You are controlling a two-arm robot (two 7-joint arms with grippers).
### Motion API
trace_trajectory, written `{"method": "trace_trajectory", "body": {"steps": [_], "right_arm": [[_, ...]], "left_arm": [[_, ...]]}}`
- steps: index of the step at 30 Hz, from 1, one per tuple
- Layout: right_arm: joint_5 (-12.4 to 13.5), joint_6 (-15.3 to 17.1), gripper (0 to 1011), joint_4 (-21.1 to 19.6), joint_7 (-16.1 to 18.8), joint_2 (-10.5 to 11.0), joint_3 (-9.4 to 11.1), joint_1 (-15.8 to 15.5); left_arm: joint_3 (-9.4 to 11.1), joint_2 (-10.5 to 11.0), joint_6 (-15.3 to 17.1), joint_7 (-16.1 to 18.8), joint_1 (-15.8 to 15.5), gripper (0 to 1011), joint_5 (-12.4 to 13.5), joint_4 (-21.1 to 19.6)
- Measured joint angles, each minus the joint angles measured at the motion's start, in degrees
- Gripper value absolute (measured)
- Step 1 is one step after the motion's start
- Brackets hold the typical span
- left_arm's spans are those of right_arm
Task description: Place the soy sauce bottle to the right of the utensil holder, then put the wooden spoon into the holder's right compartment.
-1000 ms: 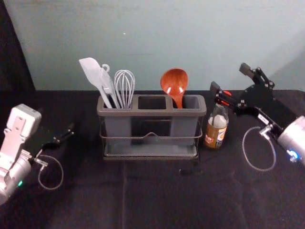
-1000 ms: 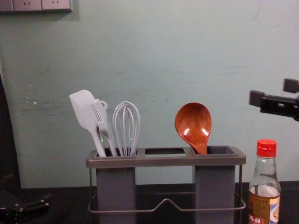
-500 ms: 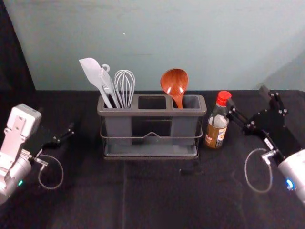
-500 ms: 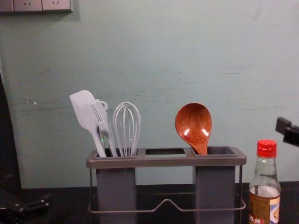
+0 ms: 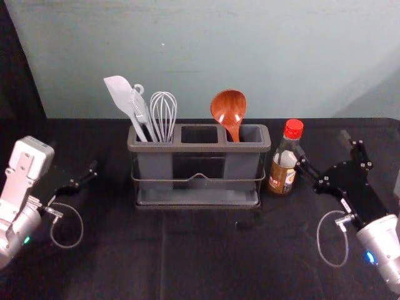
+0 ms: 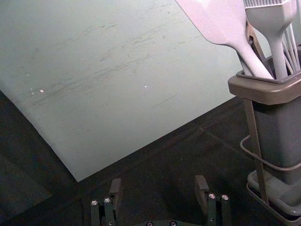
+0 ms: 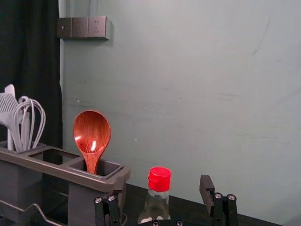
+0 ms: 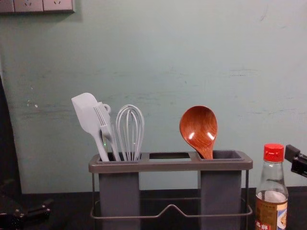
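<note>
As right gripper (image 5: 322, 146) sank lower beside bottle (image 5: 283, 173), its jaws stood wide, empty, one close to bottle. Bottle stood upright just right of holder (image 5: 200, 148); spoon (image 5: 229, 107) leaned in right compartment (image 5: 254, 134). I judged both placements done, careful backing-off left. Left gripper (image 6: 158, 188) idled, wide open, empty, left of holder.

1. I was in what looked like a lab or test corner.
2. Black cloth (image 5: 206, 256) spread before me across the head view's lower half.
3. A scuffed, pale wall (image 8: 158, 57) stood behind, with sockets (image 8: 28, 5) at the chest view's upper left.
</note>
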Motion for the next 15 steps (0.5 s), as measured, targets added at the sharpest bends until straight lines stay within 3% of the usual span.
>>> {"method": "trace_trajectory", "body": {"steps": [8, 15], "right_arm": [[-2.87, 0.52, 1002, 1.21, -0.25, -1.02, 0.14, 0.33], [-2.84, 0.67, 1003, 1.21, -0.2, -0.98, 0.1, 0.36]], "left_arm": [[0.0, 0.0, 0.0, 0.0, 0.0, 1011, 0.0, 0.0], [0.0, 0.0, 0.0, 0.0, 0.0, 1011, 0.0, 0.0]]}}
